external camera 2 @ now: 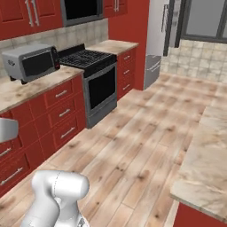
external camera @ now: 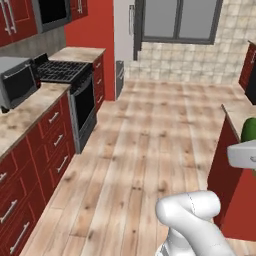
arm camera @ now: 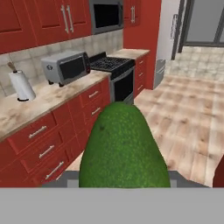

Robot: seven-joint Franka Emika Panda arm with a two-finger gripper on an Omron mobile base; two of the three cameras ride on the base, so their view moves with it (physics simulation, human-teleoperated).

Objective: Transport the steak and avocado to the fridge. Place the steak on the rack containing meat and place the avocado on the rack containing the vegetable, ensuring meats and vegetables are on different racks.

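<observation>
At nine o'clock we see the microwave (external camera 2: 32,62) on the table (external camera 2: 26,91), the stove (external camera 2: 91,60) just beyond it toward eleven. The fridge (external camera 2: 156,42) stands at twelve, far down the floor (external camera 2: 133,133). The avocado (arm camera: 124,151) sits directly before us.

Domestic kitchen, rendered. Fittings: glossy red base cabinets with silver bar handles (external camera 2: 62,113), beige marbled stone table top (external camera 2: 26,91), black-topped steel gas range (external camera 2: 88,60), grey box microwave (external camera 2: 33,62), white paper-towel roll (arm camera: 22,85), pale wood-plank floor (external camera: 145,145).

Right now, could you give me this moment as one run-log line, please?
gripper: shut on avocado | phase: carrying | fridge: far, door open
</observation>
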